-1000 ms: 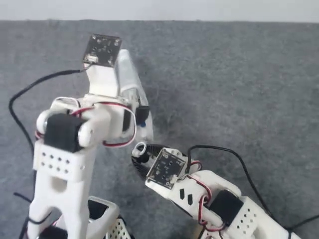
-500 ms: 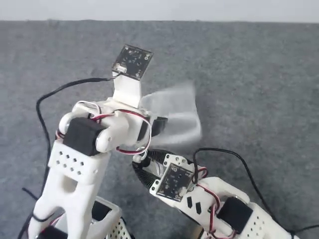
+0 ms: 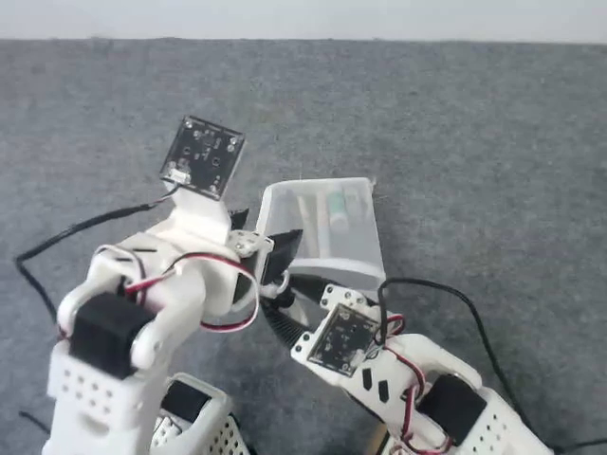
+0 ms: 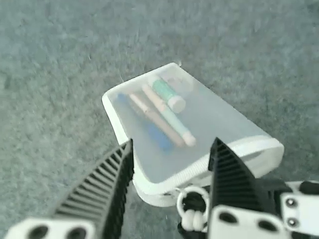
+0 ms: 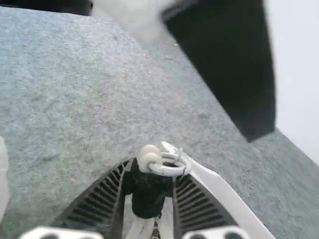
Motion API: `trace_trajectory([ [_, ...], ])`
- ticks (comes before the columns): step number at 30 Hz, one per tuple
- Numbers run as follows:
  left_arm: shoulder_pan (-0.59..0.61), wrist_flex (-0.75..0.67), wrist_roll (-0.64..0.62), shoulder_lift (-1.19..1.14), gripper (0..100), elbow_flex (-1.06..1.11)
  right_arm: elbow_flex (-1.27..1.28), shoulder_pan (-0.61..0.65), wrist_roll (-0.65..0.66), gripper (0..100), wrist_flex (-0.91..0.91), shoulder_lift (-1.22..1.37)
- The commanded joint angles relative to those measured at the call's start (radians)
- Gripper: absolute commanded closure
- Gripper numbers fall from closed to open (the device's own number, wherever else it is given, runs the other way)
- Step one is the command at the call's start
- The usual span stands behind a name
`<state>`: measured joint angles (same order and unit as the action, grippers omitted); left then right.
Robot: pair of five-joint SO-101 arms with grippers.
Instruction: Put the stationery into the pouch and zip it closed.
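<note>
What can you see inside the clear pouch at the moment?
Through the clear pouch wall: a green marker with a white cap, a pale pen, a tan pencil and a blue pen, side by side. Anything lying beneath them is covered.

Stationery (image 4: 162, 112) inside pouch (image 4: 219, 122), left claw (image 4: 173, 145) over pouch's end — zipper pull (image 5: 159, 162) in right claw (image 5: 149, 175)

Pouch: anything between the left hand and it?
Nothing visible. The open left hand hangs right over the zipper end of the pouch. The right hand is shut on the zipper pull at that same end, so the two may crowd each other.
</note>
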<state>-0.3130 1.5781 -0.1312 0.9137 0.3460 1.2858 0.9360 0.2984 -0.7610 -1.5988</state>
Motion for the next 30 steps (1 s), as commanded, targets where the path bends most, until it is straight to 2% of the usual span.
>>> trace_trajectory([
  [1, 0.008, -0.037, 0.009, 0.071, 77, 0.018, -0.017, -0.050, 0.008, 99.3, 0.007, -0.022],
  [6, 0.008, -0.094, 0.003, 0.157, 77, 0.124, -0.040, -0.104, 0.005, 99.3, 0.008, -0.024],
  [17, 0.008, -0.402, 0.006, 0.588, 77, 0.522, -0.083, -0.271, 0.006, 99.3, 0.036, -0.024],
  [23, 0.008, -0.416, 0.006, 0.773, 77, 0.605, -0.084, -0.355, 0.012, 99.3, 0.073, -0.024],
  [30, 0.008, -0.411, 0.006, 0.793, 77, 0.622, -0.087, -0.366, 0.012, 99.3, 0.077, -0.024],
])
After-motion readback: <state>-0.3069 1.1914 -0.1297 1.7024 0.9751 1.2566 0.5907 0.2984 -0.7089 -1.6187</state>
